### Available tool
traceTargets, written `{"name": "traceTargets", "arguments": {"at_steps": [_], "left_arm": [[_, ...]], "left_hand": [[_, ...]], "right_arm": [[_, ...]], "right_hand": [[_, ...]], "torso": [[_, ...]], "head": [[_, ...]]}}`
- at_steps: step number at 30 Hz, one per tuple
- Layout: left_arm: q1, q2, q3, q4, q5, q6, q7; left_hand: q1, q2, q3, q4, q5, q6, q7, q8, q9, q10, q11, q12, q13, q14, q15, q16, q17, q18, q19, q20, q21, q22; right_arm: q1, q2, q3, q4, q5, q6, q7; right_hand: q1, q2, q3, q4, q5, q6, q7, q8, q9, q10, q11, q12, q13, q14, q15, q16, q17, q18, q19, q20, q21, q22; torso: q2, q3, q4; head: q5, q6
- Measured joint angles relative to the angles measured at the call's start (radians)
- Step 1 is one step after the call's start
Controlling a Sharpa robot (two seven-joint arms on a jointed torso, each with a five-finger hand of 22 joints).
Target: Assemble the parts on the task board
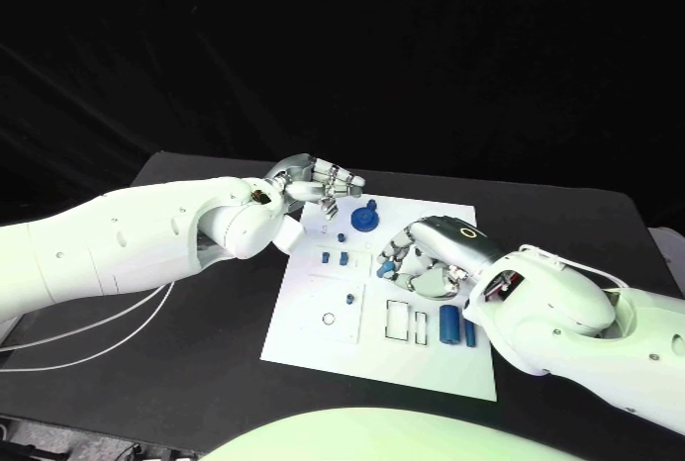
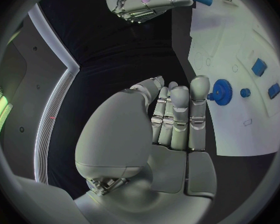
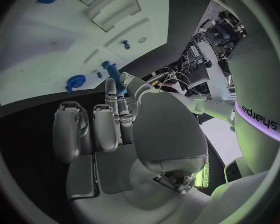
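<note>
the black table point(image 1: 200, 362) carries the white task board point(image 1: 374, 357), which lies in the middle between the two arms. the left hand point(image 1: 317, 184) is at the far left corner of the board, near the blue gear point(image 1: 365, 220); in the left wrist view its fingers point(image 2: 179, 112) are stretched side by side with nothing between them, and the gear point(image 2: 221, 92) is just beside the fingertips, whether touching i cannot tell. the right hand point(image 1: 429, 255) is over the middle of the board and holds a small blue part point(image 1: 385, 269) pinched at its fingertips; the right wrist view shows this blue piece point(image 3: 114, 75) at the tips of the fingers point(image 3: 109, 122). a long blue cylinder point(image 1: 449, 323) lies on the board near the right arm. two small blue pegs point(image 1: 335, 256) stand on the board left of the right hand.
</note>
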Motion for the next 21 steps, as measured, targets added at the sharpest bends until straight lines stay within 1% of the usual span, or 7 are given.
{"name": "traceTargets", "arguments": {"at_steps": [3, 8, 12, 16, 21], "left_arm": [[0.000, 0.003, 0.000, -0.002, 0.000, 0.000, 0.000], [0.000, 0.010, 0.000, -0.007, 0.000, 0.002, 0.000], [0.000, 0.017, 0.000, -0.013, 0.000, 0.002, 0.001], [0.000, 0.025, 0.000, -0.016, 0.001, 0.003, 0.001], [0.000, 0.027, 0.000, -0.018, 0.001, 0.004, 0.001]], "left_hand": [[0.000, 0.000, 0.000, 0.000, 0.000, 0.000, 0.000, 0.000, 0.000, 0.000, 0.000, 0.000, 0.000, 0.000, 0.000, 0.000, 0.000, 0.000, 0.000, 0.000, 0.000, 0.000], [0.000, 0.000, 0.000, 0.000, 0.000, 0.000, 0.000, 0.000, 0.000, 0.000, 0.000, 0.000, 0.000, 0.000, 0.000, 0.000, 0.000, 0.000, 0.000, 0.000, 0.000, 0.000], [0.000, 0.000, 0.000, 0.000, 0.000, 0.000, 0.000, 0.000, 0.000, 0.000, 0.000, 0.000, 0.000, 0.000, 0.000, 0.000, 0.000, 0.000, 0.000, 0.000, 0.000, 0.000], [0.000, 0.000, 0.000, 0.000, 0.000, 0.000, 0.000, 0.000, 0.000, 0.000, 0.000, 0.000, 0.000, 0.000, 0.000, 0.000, 0.000, 0.000, 0.000, 0.000, 0.000, 0.000], [0.000, 0.000, 0.000, 0.000, 0.000, 0.000, 0.000, 0.000, 0.000, 0.000, 0.000, 0.000, 0.000, 0.000, 0.000, 0.000, 0.000, 0.000, 0.000, 0.000, 0.000, 0.000]], "right_arm": [[-0.007, 0.031, 0.000, 0.009, 0.014, -0.009, 0.006], [-0.030, 0.091, -0.001, 0.007, 0.031, -0.020, 0.019], [-0.063, 0.153, -0.003, -0.030, 0.040, -0.025, 0.029], [-0.092, 0.196, -0.006, -0.073, 0.044, -0.026, 0.037], [-0.112, 0.229, -0.012, -0.120, 0.045, -0.025, 0.045]], "right_hand": [[0.000, 0.000, 0.000, 0.000, 0.004, 0.000, 0.000, -0.001, 0.000, 0.000, 0.000, 0.000, 0.000, 0.000, 0.000, 0.000, 0.000, 0.000, 0.000, 0.000, 0.000, 0.000], [0.000, 0.000, 0.000, 0.000, 0.004, 0.000, 0.000, -0.004, 0.000, 0.000, 0.000, 0.000, 0.000, 0.000, 0.000, 0.000, 0.000, 0.000, 0.000, 0.000, 0.000, 0.000], [0.000, 0.000, 0.000, 0.000, 0.004, 0.000, 0.000, -0.005, 0.000, 0.000, 0.000, 0.000, 0.000, 0.000, 0.000, 0.000, 0.000, 0.000, 0.000, 0.000, 0.000, 0.000], [0.000, 0.000, 0.000, 0.000, 0.004, -0.002, -0.002, -0.006, 0.000, 0.000, 0.000, 0.000, 0.000, 0.000, 0.000, 0.000, 0.000, 0.000, 0.000, 0.000, 0.000, 0.000], [0.000, 0.000, 0.000, 0.000, 0.008, -0.002, -0.002, -0.004, 0.000, 0.000, 0.000, 0.000, 0.000, 0.000, 0.000, 0.000, 0.000, 0.000, 0.000, 0.000, 0.000, 0.000]], "torso": [[0.000, 0.0001, 0.0007], [0.001, -0.0007, 0.0017], [0.001, -0.0013, 0.0008], [0.001, -0.0010, 0.0013], [0.002, -0.0006, 0.0016]], "head": [[0.005, 0.000], [0.014, -0.003], [0.023, -0.004], [0.034, -0.008], [0.047, -0.014]]}}
